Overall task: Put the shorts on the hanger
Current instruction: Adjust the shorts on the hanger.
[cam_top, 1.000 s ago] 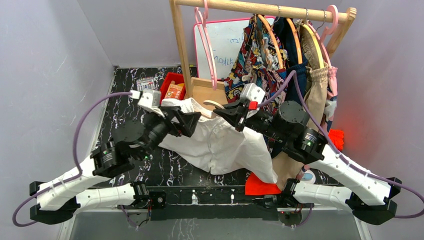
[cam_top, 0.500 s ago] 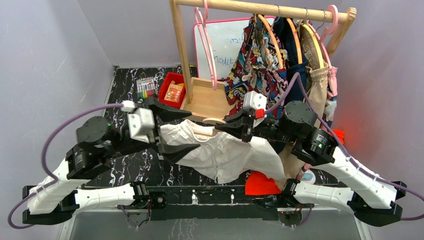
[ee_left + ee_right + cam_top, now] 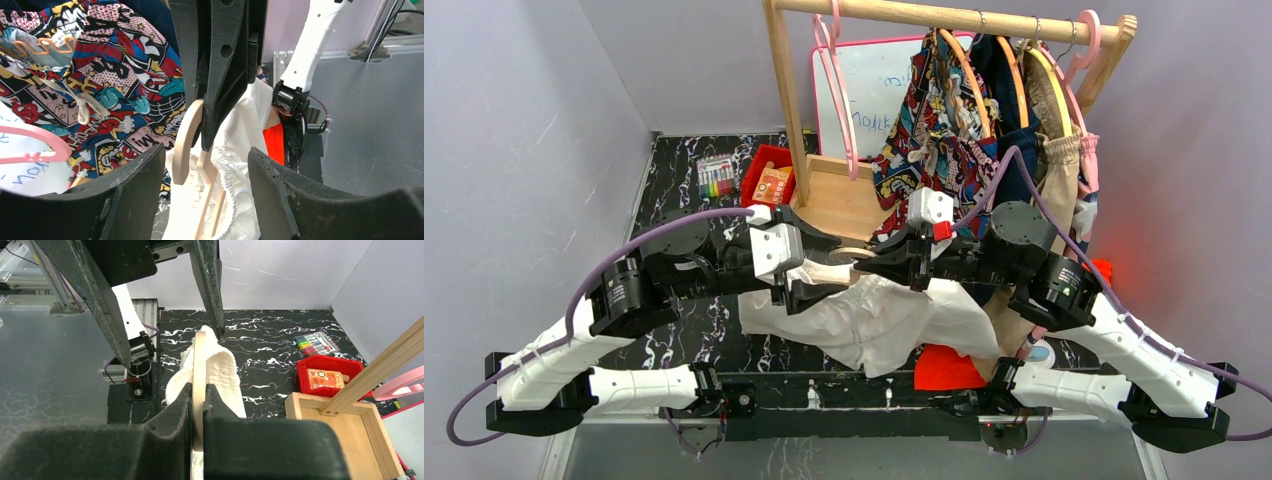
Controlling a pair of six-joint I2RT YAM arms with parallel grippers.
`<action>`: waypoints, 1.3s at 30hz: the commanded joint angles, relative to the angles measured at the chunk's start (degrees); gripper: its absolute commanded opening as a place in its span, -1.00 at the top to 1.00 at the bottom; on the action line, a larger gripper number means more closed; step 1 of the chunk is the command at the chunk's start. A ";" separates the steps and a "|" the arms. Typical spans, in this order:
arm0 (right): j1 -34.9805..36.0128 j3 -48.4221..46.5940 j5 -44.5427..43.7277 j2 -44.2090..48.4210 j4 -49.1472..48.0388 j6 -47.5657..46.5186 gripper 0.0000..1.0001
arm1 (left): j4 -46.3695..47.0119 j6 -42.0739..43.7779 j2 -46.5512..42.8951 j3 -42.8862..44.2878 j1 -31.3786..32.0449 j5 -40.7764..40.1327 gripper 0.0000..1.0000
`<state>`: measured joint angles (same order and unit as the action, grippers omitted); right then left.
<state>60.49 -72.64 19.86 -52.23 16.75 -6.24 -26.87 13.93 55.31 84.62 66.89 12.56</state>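
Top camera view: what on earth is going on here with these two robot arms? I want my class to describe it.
The right gripper is shut on the pale cream-beige triangular hanger, holding it above the black marbled table. The plain white cloth shorts hang from that hanger, their gathered waistband bunched along it. The left gripper has its jaws open on either side of the hanger's hook and the waistband, apparently touching neither.
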 commanded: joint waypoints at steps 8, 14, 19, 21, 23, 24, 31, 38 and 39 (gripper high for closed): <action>0.07 -1.63 1.57 1.80 -2.67 -1.18 1.00 | -2.39 -1.46 0.89 1.28 0.21 -0.12 0.35; 0.06 -0.83 1.23 2.72 -1.79 -1.95 1.00 | -2.85 -4.68 3.29 1.26 0.10 0.24 0.20; 0.04 0.24 0.05 3.32 -1.06 -2.75 1.00 | -3.29 -7.00 5.18 1.82 -0.31 1.81 0.16; 0.05 0.47 -0.24 3.36 -0.83 -3.10 1.00 | -3.29 -7.44 5.72 2.31 -1.68 4.13 0.32; 0.04 0.70 -0.76 3.34 -0.53 -3.56 1.00 | -3.03 -8.32 6.01 2.56 -5.00 7.89 0.37; 0.06 0.86 -1.30 3.30 -0.42 -3.74 1.00 | -2.64 -8.90 6.10 2.52 -7.50 10.21 0.35; 0.07 4.48 -7.96 3.22 -1.49 -4.44 1.00 | 3.34 -13.09 7.14 -2.35 -25.65 27.36 -0.15; 0.07 6.46 -8.68 2.78 -3.44 -5.64 1.00 | 10.17 -16.88 8.98 -4.24 -29.97 35.24 -0.26; 0.07 6.46 -8.35 2.67 -3.48 -5.77 1.00 | 10.44 -17.25 9.49 -3.75 -30.06 36.69 -0.26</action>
<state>60.23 -65.63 10.55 -50.15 18.41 -10.76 -22.39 -0.71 63.77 79.64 38.22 41.60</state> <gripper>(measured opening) 0.091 0.631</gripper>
